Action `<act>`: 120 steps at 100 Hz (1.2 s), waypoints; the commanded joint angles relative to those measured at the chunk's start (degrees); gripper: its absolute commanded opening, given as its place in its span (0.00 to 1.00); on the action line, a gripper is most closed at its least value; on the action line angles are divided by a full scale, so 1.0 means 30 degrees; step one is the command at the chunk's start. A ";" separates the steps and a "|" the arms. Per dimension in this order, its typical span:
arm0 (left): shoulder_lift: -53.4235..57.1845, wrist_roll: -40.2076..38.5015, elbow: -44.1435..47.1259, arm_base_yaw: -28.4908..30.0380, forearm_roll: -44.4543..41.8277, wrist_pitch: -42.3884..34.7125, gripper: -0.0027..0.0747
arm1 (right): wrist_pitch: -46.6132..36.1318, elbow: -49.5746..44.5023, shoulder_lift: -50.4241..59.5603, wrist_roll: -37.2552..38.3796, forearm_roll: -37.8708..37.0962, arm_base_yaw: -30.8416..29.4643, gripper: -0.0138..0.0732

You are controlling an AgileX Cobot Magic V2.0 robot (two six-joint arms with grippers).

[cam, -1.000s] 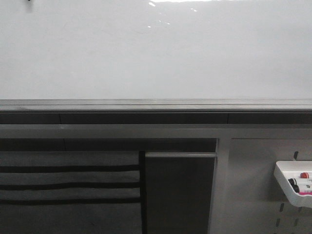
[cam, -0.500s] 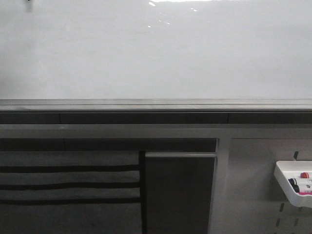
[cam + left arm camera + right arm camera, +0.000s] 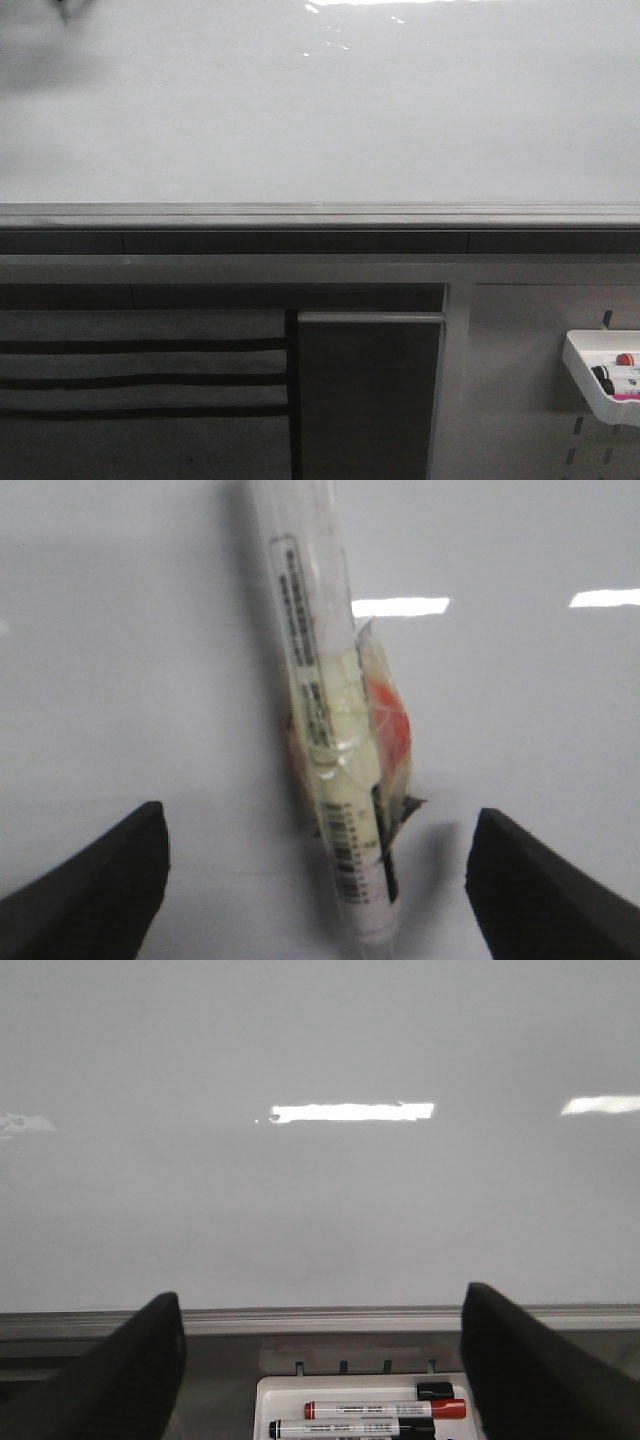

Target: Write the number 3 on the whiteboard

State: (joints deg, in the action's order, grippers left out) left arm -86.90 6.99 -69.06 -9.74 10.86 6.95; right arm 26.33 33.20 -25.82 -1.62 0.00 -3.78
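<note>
The whiteboard [image 3: 320, 110] fills the upper half of the front view, glossy and with no number 3 showing on it in any view. In the left wrist view a clear-bodied marker [image 3: 325, 710], wrapped in yellowish and orange tape, points at the whiteboard [image 3: 120, 630]. It stands midway between the fingers of my left gripper [image 3: 320, 825], which are wide apart and do not touch it. A small dark tip [image 3: 64, 10] with a grey shadow shows at the board's top left corner. My right gripper [image 3: 322, 1300] is open and empty, facing the whiteboard [image 3: 320, 1190].
A grey frame rail [image 3: 320, 215] runs under the board. Below it at the right, a matte pegboard [image 3: 520, 380] carries a white tray [image 3: 588, 385] holding a red and a black marker [image 3: 385, 1410]. A dark panel [image 3: 365, 395] and a slotted panel [image 3: 140, 380] lie lower left.
The dark tip at the board's top left has come slightly lower into the front view, and a grey shadow has spread around it. Nothing else has moved.
</note>
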 commanded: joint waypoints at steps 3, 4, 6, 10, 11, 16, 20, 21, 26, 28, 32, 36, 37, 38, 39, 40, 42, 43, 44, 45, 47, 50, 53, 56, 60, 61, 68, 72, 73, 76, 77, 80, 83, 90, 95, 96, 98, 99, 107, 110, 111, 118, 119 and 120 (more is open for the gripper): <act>0.0330 -0.0034 -0.0801 -0.0142 0.0199 -0.1453 0.70 | -0.1646 0.0649 -0.0246 -0.0219 -0.0217 -0.0061 0.75; 0.0330 -0.0034 -0.0801 -0.0142 0.0199 -0.1390 0.68 | -0.1646 0.0649 -0.0246 -0.0219 -0.0217 -0.0061 0.75; 0.0330 -0.0034 -0.0801 -0.0142 0.0199 -0.1306 0.66 | -0.1646 0.0649 -0.0246 -0.0219 -0.0217 -0.0061 0.75; 0.0330 -0.0034 -0.0801 -0.0142 0.0199 -0.1056 0.59 | -0.1646 0.0649 -0.0246 -0.0219 -0.0217 -0.0061 0.75; 0.0330 -0.0034 -0.0801 -0.0142 0.0199 -0.1016 0.57 | -0.1646 0.0649 -0.0246 -0.0219 -0.0217 -0.0061 0.75; 0.0330 -0.0034 -0.0801 -0.0142 0.0199 -0.0777 0.49 | -0.1646 0.0649 -0.0246 -0.0219 -0.0238 -0.0061 0.75; 0.0330 -0.0034 -0.0801 -0.0142 0.0199 -0.0692 0.43 | -0.1646 0.0649 -0.0246 -0.0219 -0.0238 -0.0061 0.75; 0.0330 -0.0034 -0.0801 -0.0142 0.0199 -0.0700 0.41 | -0.1646 0.0649 -0.0246 -0.0219 -0.0238 -0.0061 0.75; 0.0330 -0.0034 -0.0801 -0.0142 0.0199 -0.0700 0.33 | -0.1646 0.0649 -0.0246 -0.0219 -0.0238 -0.0061 0.75; 0.0330 -0.0034 -0.0801 -0.0142 0.0199 -0.0700 0.31 | -0.1646 0.0649 -0.0246 -0.0219 -0.0238 -0.0061 0.75; 0.0367 -0.0034 -0.0801 -0.0142 0.0199 -0.0700 0.25 | -0.1646 0.0649 -0.0246 -0.0219 -0.0238 -0.0061 0.75; 0.0367 -0.0034 -0.0801 -0.0142 0.0199 -0.0700 0.21 | -0.1646 0.0649 -0.0246 -0.0219 -0.0238 -0.0061 0.75; 0.0367 -0.0034 -0.0801 -0.0142 0.0199 -0.0700 0.20 | -0.1646 0.0649 -0.0246 -0.0219 -0.0238 -0.0061 0.75; 0.0367 -0.0034 -0.0801 -0.0142 0.0199 -0.0700 0.19 | -0.1646 0.0649 -0.0246 -0.0219 -0.0238 -0.0061 0.75; 0.0367 -0.0034 -0.0801 -0.0142 0.0199 -0.0700 0.18 | -0.1646 0.0649 -0.0246 -0.0219 -0.0238 -0.0061 0.75; 0.0367 -0.0034 -0.0801 -0.0142 0.0199 -0.0700 0.17 | -0.1646 0.0649 -0.0246 -0.0219 -0.0238 -0.0061 0.75; 0.0404 -0.0034 -0.0801 -0.0142 0.0199 -0.0700 0.15 | -0.1646 0.0649 -0.0246 -0.0219 -0.0238 -0.0061 0.75; 0.0404 -0.0034 -0.0801 -0.0142 0.0199 -0.0700 0.14 | -0.1646 0.0649 -0.0246 -0.0219 -0.0238 -0.0061 0.75; 0.0404 -0.0034 -0.0801 -0.0142 0.0199 -0.0700 0.13 | -0.1646 0.0649 -0.0246 -0.0219 -0.0238 -0.0061 0.75; 0.0404 -0.0034 -0.0801 -0.0142 0.0199 -0.0664 0.13 | -0.1646 0.0649 -0.0246 -0.0219 -0.0238 -0.0061 0.75; 0.0404 -0.0034 -0.0801 -0.0142 0.0199 -0.0647 0.11 | -0.1646 0.0649 -0.0246 -0.0219 -0.0238 -0.0061 0.75; 0.0432 -0.0034 -0.0801 -0.0142 0.0199 -0.0598 0.09 | -0.1646 0.0649 -0.0246 -0.0219 -0.0238 -0.0061 0.75; 0.0432 -0.0034 -0.0801 -0.0142 0.0199 -0.0435 0.06 | -0.1646 0.0649 -0.0246 -0.0219 -0.0238 -0.0061 0.75; 0.0480 -0.0034 -0.0843 -0.0142 0.0199 -0.0168 0.04 | -0.1646 0.0649 -0.0246 -0.0219 -0.0238 -0.0061 0.75; 0.0523 -0.0034 -0.0916 -0.0142 0.0199 0.0482 0.02 | -0.1646 0.0649 -0.0246 -0.0219 -0.0238 -0.0061 0.75; 0.0523 -0.0034 -0.0956 -0.0142 0.0199 0.0735 0.02 | -0.1612 0.0649 -0.0246 -0.0219 -0.0238 -0.0061 0.75; 0.0693 0.0585 -0.1205 -0.0142 0.0199 0.2370 0.01 | -0.1410 0.0785 -0.0246 -0.0219 0.0000 -0.0061 0.75; 0.0840 0.1122 -0.1386 -0.0142 0.0199 0.3324 0.01 | -0.0991 0.1001 -0.0294 -0.0219 0.0235 -0.0061 0.75; 0.0905 0.1356 -0.1493 -0.0142 0.0199 0.3699 0.01 | -0.0905 0.1109 -0.0297 -0.0219 0.0358 -0.0061 0.75; 0.1038 0.1840 -0.1646 -0.0142 0.0199 0.4514 0.01 | -0.0363 0.1345 -0.0394 -0.0219 0.0630 -0.0061 0.75; 0.1077 0.2098 -0.1691 -0.0142 0.0199 0.4716 0.01 | -0.0241 0.1485 -0.0469 -0.0219 0.0785 -0.0061 0.75; 0.1222 0.2646 -0.1895 -0.0142 0.0199 0.5775 0.01 | 0.0296 0.1777 -0.0648 -0.0219 0.1011 -0.0061 0.75; 0.1424 0.3197 -0.2061 -0.0142 0.0240 0.6703 0.01 | 0.1057 0.2085 -0.0890 -0.0383 0.1192 -0.0061 0.75; 0.1972 0.4719 -0.2330 -0.0158 0.0242 0.8999 0.01 | 0.2660 0.2896 -0.1720 -0.1583 0.2303 0.0064 0.75; 0.2477 0.5647 -0.2330 -0.0158 0.0277 1.0215 0.01 | 0.3663 0.3462 -0.2437 -0.2694 0.3567 0.0204 0.75; 0.2545 0.5837 -0.2330 -0.0158 0.0276 1.0528 0.01 | 0.3799 0.3619 -0.2660 -0.3072 0.4007 0.0228 0.75; 0.2778 0.5957 -0.2330 -0.0158 0.0276 1.0821 0.01 | 0.4151 0.3850 -0.3001 -0.3460 0.4663 0.0290 0.75; 0.2851 0.6053 -0.2330 -0.0158 0.0276 1.1091 0.01 | 0.4361 0.3923 -0.3115 -0.3837 0.4899 0.0367 0.75; 0.3839 0.6849 -0.2330 -0.0158 0.0916 1.2326 0.01 | 0.5313 0.4707 -0.4338 -0.6424 0.7773 0.0829 0.75; 0.4192 0.7356 -0.2330 -0.0158 0.1235 1.2931 0.01 | 0.5640 0.5037 -0.4883 -0.7792 0.9190 0.1053 0.75; 0.4284 0.7484 -0.2330 -0.0158 0.1322 1.3070 0.01 | 0.5832 0.5115 -0.4995 -0.8081 0.9485 0.1174 0.75; 0.5175 0.9042 -0.2243 -0.0158 0.2643 1.4509 0.01 | 0.7135 0.5839 -0.6162 -1.0935 1.2149 0.1870 0.75; 0.5352 0.9255 -0.2238 -0.0158 0.3004 1.4657 0.01 | 0.7286 0.5982 -0.6404 -1.1215 1.2616 0.1946 0.75; 0.5439 0.9704 -0.2198 -0.0158 0.3188 1.4961 0.01 | 0.7600 0.6053 -0.6528 -1.1783 1.2839 0.2027 0.75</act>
State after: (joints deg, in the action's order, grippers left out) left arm -75.11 30.16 -73.88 -9.88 14.48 49.15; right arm 47.54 47.31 -41.74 -26.85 27.79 0.44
